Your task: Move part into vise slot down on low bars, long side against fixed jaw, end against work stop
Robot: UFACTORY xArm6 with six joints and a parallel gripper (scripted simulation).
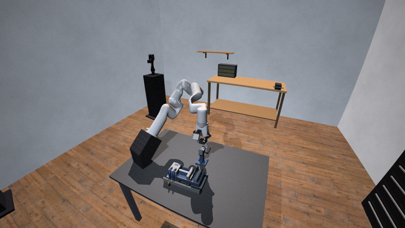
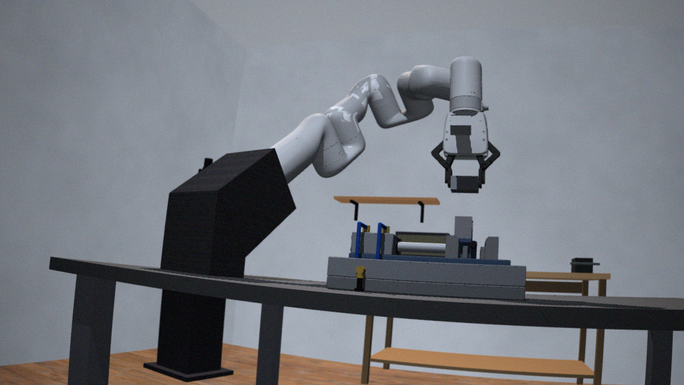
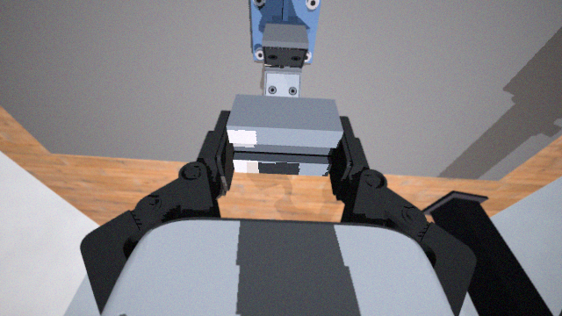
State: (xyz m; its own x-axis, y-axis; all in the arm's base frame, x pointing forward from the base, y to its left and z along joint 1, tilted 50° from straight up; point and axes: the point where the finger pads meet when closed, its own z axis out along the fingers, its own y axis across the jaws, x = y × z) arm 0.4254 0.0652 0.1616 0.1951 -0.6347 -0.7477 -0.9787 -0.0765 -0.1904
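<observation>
My gripper [image 2: 465, 183] points straight down and is shut on the part [image 2: 465, 184], a grey block held by its two ends, well above the table. In the wrist view the part [image 3: 284, 127] fills the gap between the black fingers, with a dark groove along its near side. In the top view the gripper [image 1: 201, 139] hangs just above the V-block [image 1: 202, 155], a grey rest on a blue foot. The V-block also shows past the part in the wrist view [image 3: 284, 44]. The vise [image 1: 187, 176] stands open near the table's front, with its air cylinder [image 2: 420, 247] to the left.
The small infeed plate [image 1: 208, 149] lies just behind the V-block. The arm's black pedestal [image 1: 144, 150] stands at the table's left corner. A wooden workbench [image 1: 246, 93] and a black column [image 1: 154, 95] stand on the floor behind the table.
</observation>
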